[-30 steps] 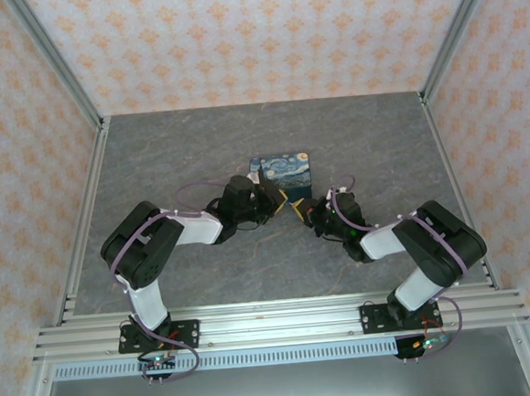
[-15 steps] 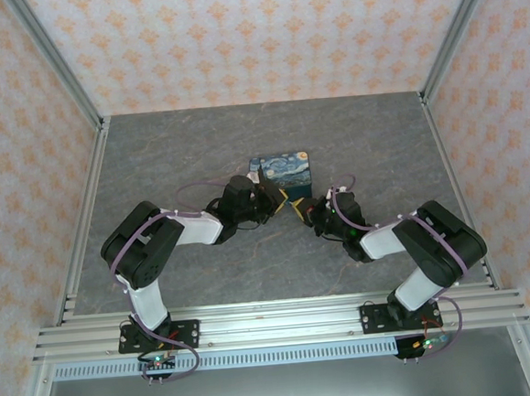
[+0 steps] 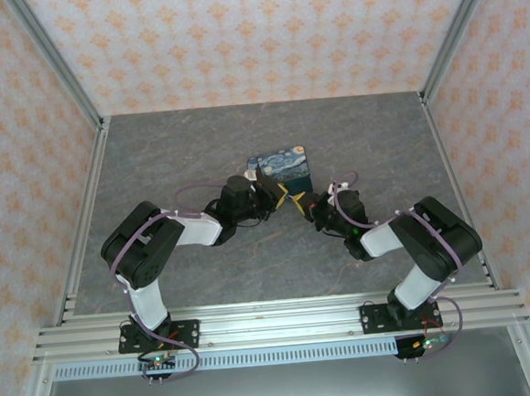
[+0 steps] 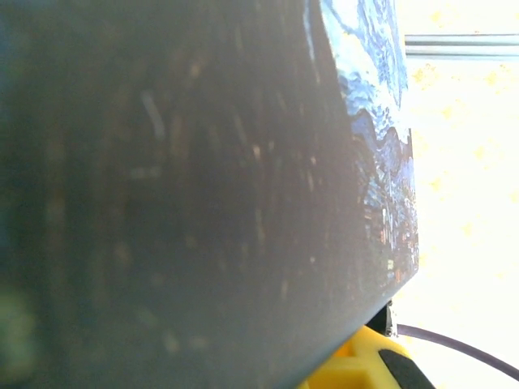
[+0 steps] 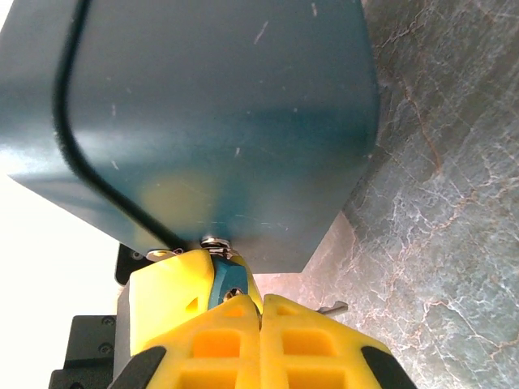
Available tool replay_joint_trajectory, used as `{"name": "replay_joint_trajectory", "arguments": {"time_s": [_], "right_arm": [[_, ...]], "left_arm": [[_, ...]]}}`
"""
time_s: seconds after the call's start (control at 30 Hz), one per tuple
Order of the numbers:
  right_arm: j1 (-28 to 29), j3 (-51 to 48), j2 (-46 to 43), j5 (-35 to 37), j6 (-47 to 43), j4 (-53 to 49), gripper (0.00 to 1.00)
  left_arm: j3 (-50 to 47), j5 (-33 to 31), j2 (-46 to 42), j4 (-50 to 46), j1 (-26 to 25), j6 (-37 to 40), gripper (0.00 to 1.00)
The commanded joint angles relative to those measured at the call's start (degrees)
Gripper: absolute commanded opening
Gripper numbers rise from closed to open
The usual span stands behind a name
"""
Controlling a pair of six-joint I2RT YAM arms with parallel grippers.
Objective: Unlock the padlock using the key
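Observation:
A small teal padlock (image 5: 228,284) with a silver shackle hangs from the front of a blue box (image 3: 281,167) printed with a starry night painting. My left gripper (image 3: 277,195) reaches it from the left and is shut on the padlock; one of its yellow fingers (image 5: 162,300) lies against the lock body. Coming from the right, my right gripper (image 5: 261,304) has its yellow jaws pressed together at the lock's lower end, shut on the key. A metal key tip (image 5: 332,308) pokes out beside the right finger. The keyhole is hidden.
The box's dark side (image 4: 178,186) is close against the left wrist camera. Grey marbled table (image 3: 179,150) lies open all around the box. Aluminium frame posts (image 3: 52,59) and patterned walls enclose the table.
The box has tilted and shifted a little up. Both grippers followed slightly, still closed at the padlock.

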Motion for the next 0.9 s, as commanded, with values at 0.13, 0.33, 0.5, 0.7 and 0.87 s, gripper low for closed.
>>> {"name": "replay_joint_trajectory", "arguments": {"time_s": [0.13, 0.33, 0.5, 0.7, 0.87], "right_arm": [[-1.0, 0.5, 3.8, -0.8, 1.9, 6.5, 0.0], [-1.5, 1.1, 6.0, -1.9, 2.7, 8.3, 0.0], [-1.8, 1.4, 7.7, -2.9, 3.5, 9.2, 0.0], [-2.0, 1.8, 9.3, -4.0, 5.1, 11.4, 0.0], [-2.2, 3.0, 10.8, -5.2, 6.6, 12.9, 0.0]], "left_arm": [[-0.3, 3.1, -0.9, 7.8, -1.0, -3.0, 0.0], [-0.3, 2.9, -1.6, 8.6, -1.2, -3.5, 0.0], [-0.1, 2.7, -2.1, 8.6, -1.3, -3.5, 0.0], [0.4, 2.8, -1.9, 8.0, -1.5, -2.7, 0.0], [0.2, 2.7, -1.6, 8.5, -1.6, -2.5, 0.0]]}}
